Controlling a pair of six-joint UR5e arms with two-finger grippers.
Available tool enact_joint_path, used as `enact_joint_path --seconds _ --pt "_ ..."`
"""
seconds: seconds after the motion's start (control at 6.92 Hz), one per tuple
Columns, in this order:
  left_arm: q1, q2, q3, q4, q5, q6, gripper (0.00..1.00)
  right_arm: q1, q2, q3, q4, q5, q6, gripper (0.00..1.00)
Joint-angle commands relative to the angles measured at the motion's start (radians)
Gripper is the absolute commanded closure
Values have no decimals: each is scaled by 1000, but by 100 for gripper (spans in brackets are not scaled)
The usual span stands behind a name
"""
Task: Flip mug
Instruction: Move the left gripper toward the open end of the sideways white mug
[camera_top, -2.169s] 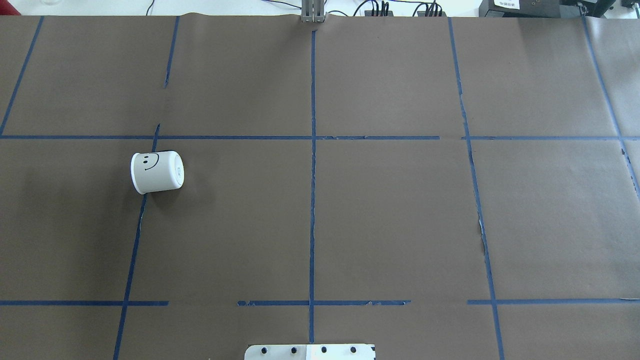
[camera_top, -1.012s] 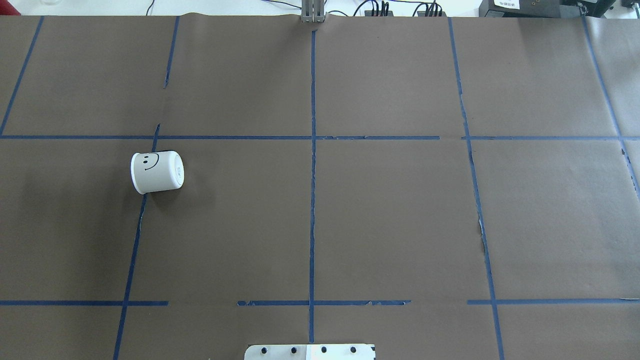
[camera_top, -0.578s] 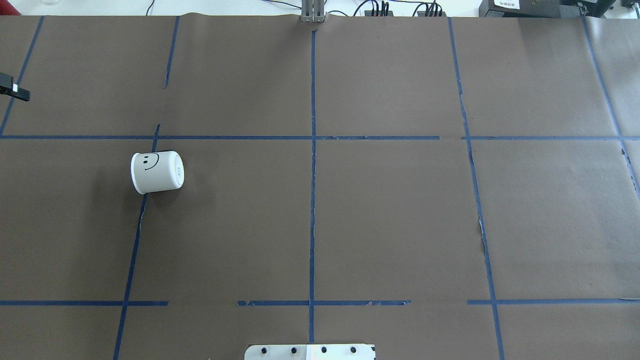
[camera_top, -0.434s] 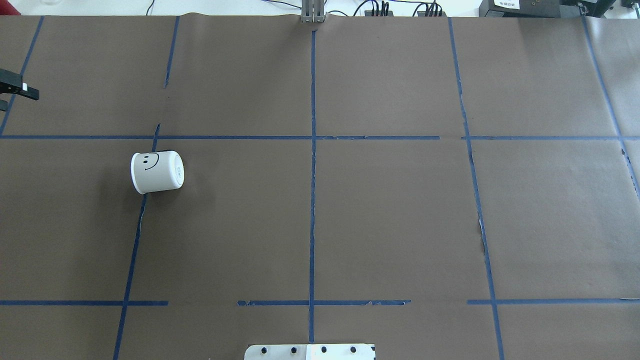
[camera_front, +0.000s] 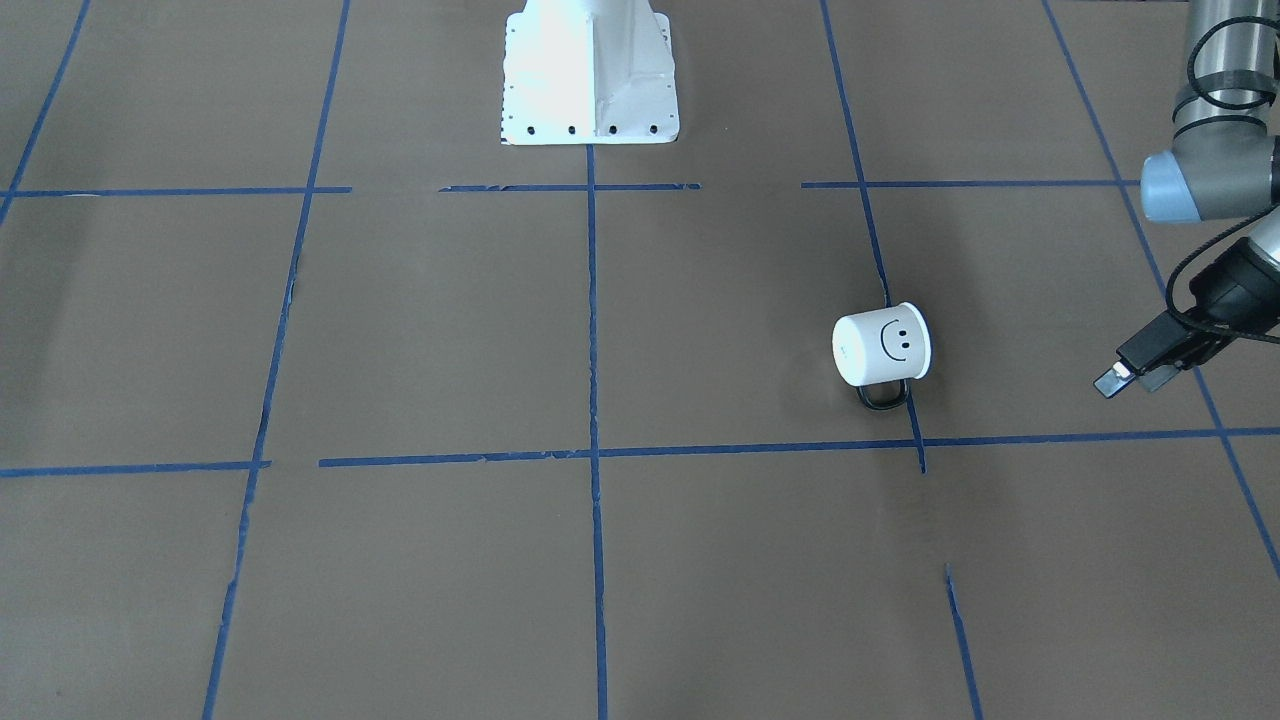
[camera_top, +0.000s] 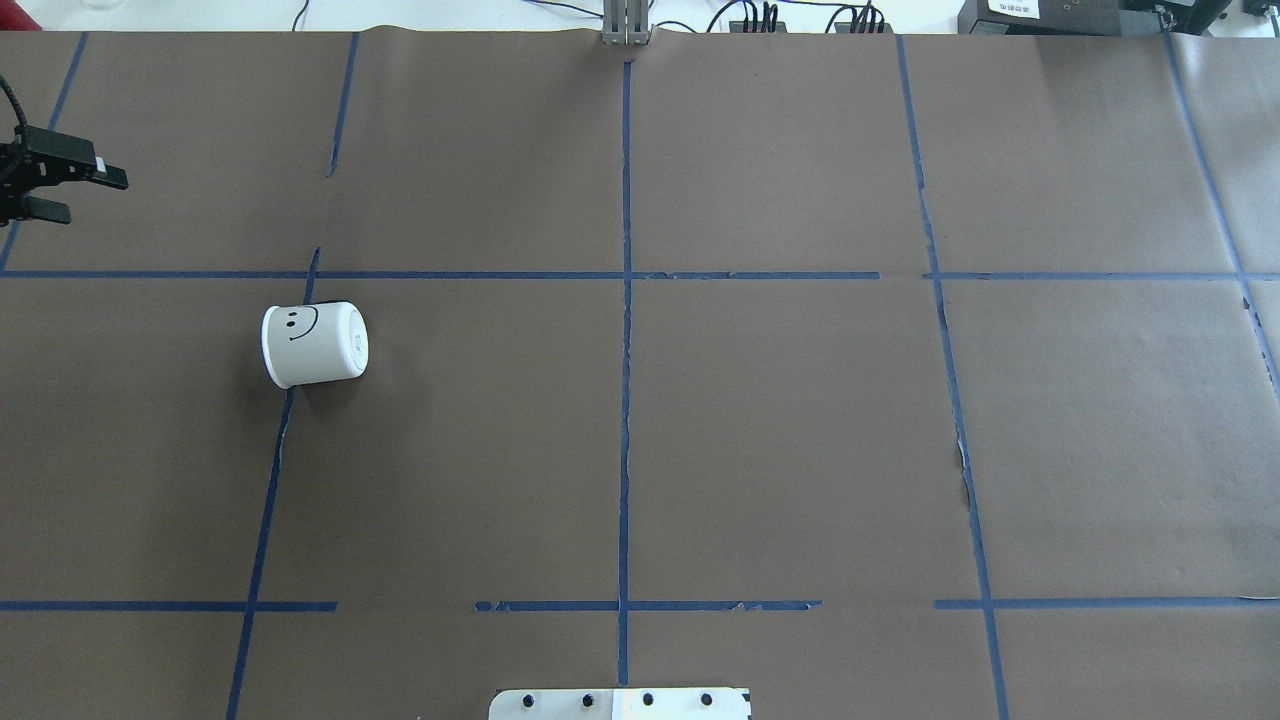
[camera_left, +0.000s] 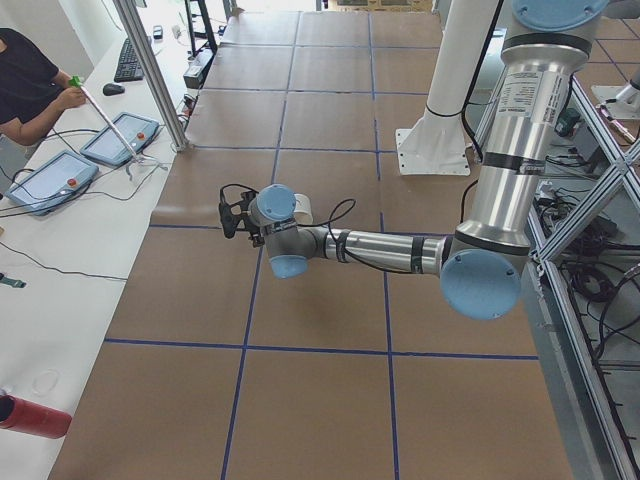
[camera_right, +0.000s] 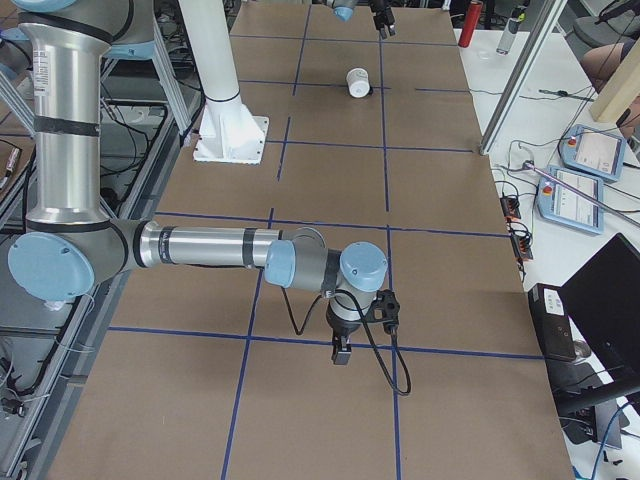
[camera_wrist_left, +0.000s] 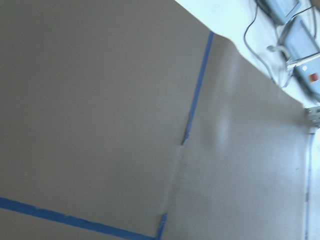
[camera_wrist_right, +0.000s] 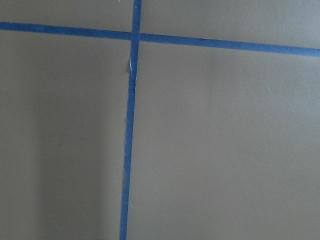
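Observation:
The white mug (camera_top: 314, 344) with a black smiley lies on its side on the brown paper, left of the table's middle, its base toward the centre. In the front view the mug (camera_front: 882, 346) shows its thin black handle (camera_front: 882, 397) low on the side away from the robot. My left gripper (camera_top: 85, 195) is open and empty at the far left edge, well beyond the mug; it also shows in the front view (camera_front: 1130, 382). My right gripper (camera_right: 340, 350) shows only in the exterior right view, low over the paper far from the mug; it is open and empty.
Blue tape lines (camera_top: 626, 300) divide the brown paper into squares. The white robot base plate (camera_top: 620, 704) sits at the near edge. Cables and boxes (camera_top: 800, 18) lie beyond the far edge. An operator's desk with pendants (camera_left: 90, 160) stands past the table.
My left gripper has come into the overhead view from the left edge and moved rightward. The mug has not moved.

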Motion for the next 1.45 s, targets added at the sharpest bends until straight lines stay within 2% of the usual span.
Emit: enact_joint_path --seconds 0.0,0.14,0.29,0.43,0.72,0.87,1.3 --pt "192 11 15 -248 326 -274 0 0 1 0 0 0 0 0" --pt "248 49 6 -336 459 -377 0 0 -1 0 0 0 0 0" --pt "343 201 5 -506 582 -376 0 0 1 0 0 0 0 0" --pt "385 227 29 -647 634 -373 0 0 1 0 0 0 0 0" --pt "445 85 139 -652 630 -352 0 0 1 0 0 0 0 0" --pt "481 60 150 -653 630 -268 0 0 1 0 0 0 0 0" --pt "520 55 172 -652 627 -255 1 0 1 0 0 0 0 0"
